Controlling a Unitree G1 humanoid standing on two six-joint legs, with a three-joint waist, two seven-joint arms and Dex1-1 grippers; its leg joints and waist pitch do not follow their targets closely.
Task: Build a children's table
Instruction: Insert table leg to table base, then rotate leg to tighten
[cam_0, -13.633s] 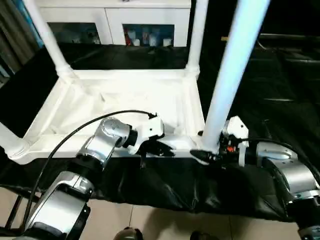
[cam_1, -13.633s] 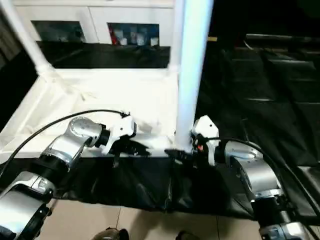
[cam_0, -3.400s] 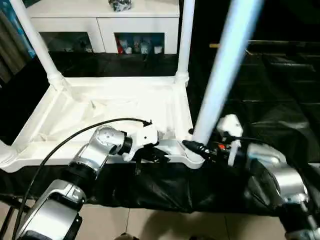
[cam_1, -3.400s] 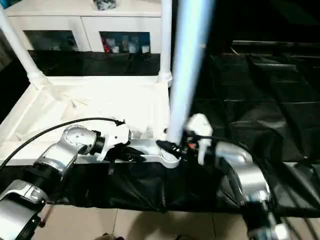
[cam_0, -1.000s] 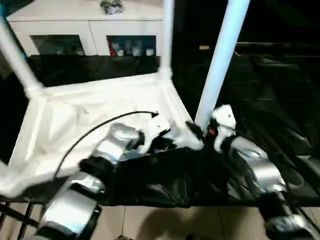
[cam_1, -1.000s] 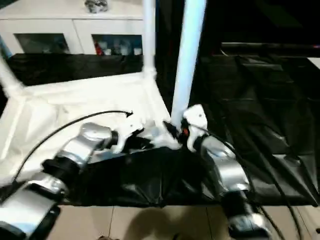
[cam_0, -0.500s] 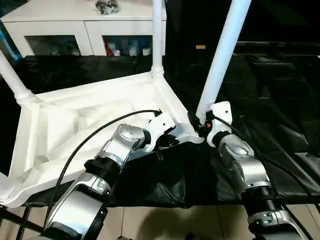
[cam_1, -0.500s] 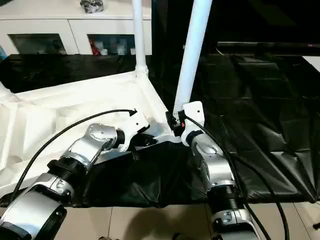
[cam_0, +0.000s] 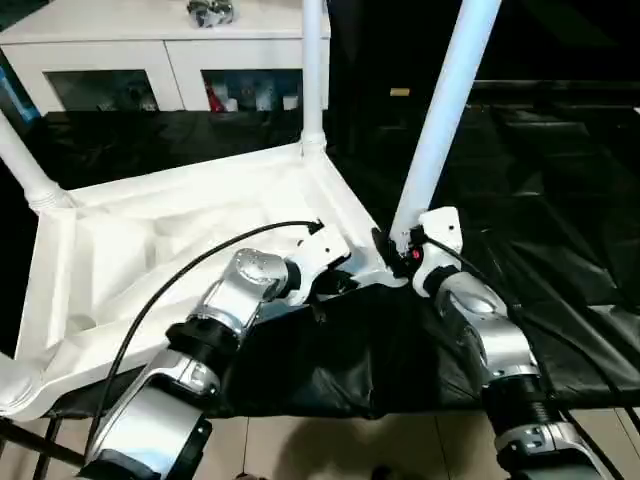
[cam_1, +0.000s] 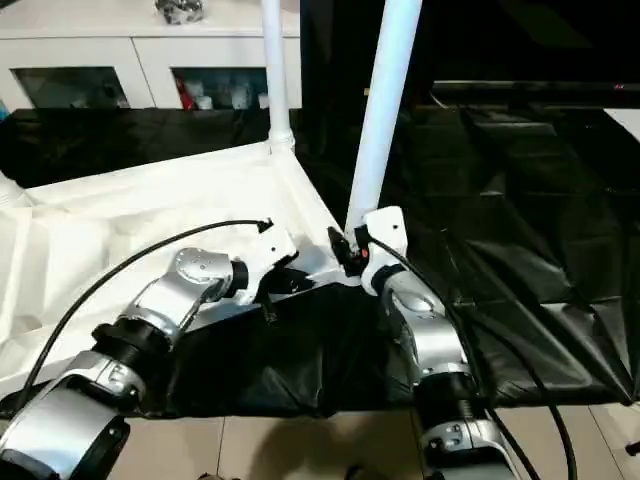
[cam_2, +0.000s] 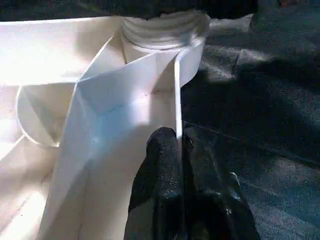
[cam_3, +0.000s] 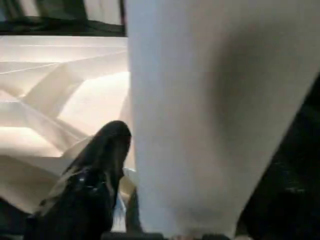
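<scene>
Swung round since the earlier view, the children's table (cam_0: 180, 230) now points one corner at the robot, where before its long near edge faced it squarely. It lies upside down on the black-draped tabletop (cam_0: 560, 200), ribbed underside up, with a white cabinet (cam_0: 150, 40) behind it.

Three legs plainly stand in their corner sockets: the near leg (cam_0: 445, 100) at the right-hand corner, a far leg (cam_0: 313, 70) beyond it, and a left leg (cam_0: 25, 165). At the lower left corner a white rounded stub (cam_0: 12, 388) shows at the picture's edge, probably the base of the fourth leg, though I cannot be sure.

The left tool (cam_2: 177, 137) is closed, pinching the thin rim wall of the children's table just beside the near socket. The right tool (cam_0: 395, 250) sits at the foot of the near leg, right against it; whether it clamps the leg or has let go I cannot tell.

By my reading the build is nearly done: what is left is making sure the near leg is fully seated, then turning the whole thing upright. The near corner lies close to the tabletop's front edge, so there is little margin there; open black cloth to the right offers free room for moving.
</scene>
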